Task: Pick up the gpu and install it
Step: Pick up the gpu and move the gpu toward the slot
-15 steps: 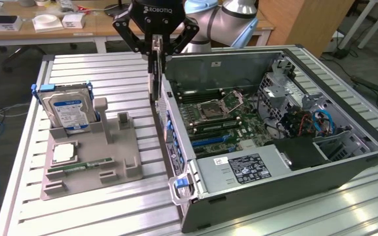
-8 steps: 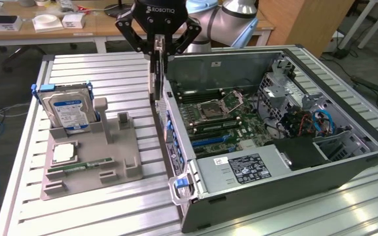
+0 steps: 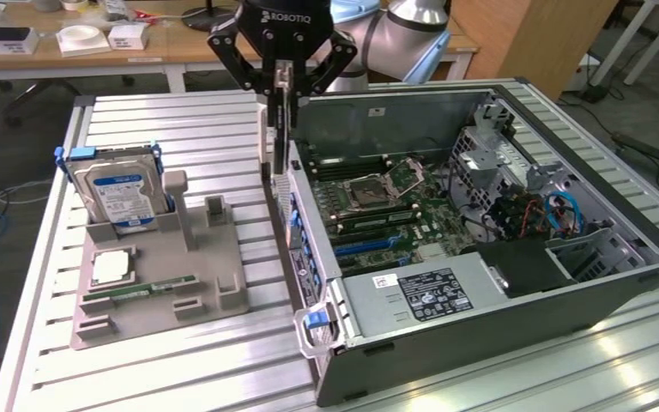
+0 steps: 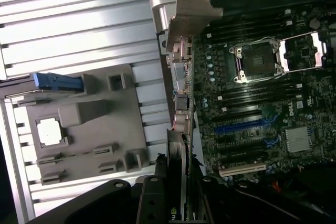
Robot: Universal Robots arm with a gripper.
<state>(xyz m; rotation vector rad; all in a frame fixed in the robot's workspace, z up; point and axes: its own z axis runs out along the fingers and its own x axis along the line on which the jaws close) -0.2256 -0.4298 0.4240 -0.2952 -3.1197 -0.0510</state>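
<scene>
My gripper [image 3: 282,84] hangs above the left wall of the open computer case [image 3: 479,257] and is shut on the gpu [image 3: 275,129]. The card hangs edge-on, straight down from the fingers, a thin dark strip with its lower end at about the height of the case rim. In the wrist view the gpu [image 4: 179,150] runs away from the fingers [image 4: 157,203], and its silver bracket [image 4: 189,9] is at the far end. It lies along the edge of the motherboard [image 4: 262,103]. A blue slot [image 4: 239,126] shows on the board beside the card.
A grey fixture [image 3: 169,275] on the slatted aluminium table [image 3: 169,120] holds an upright blue-labelled hard drive [image 3: 123,189], a processor chip [image 3: 112,268] and a green memory stick [image 3: 141,292]. Inside the case are a power supply [image 3: 421,296] and cables [image 3: 547,215]. A desk stands behind.
</scene>
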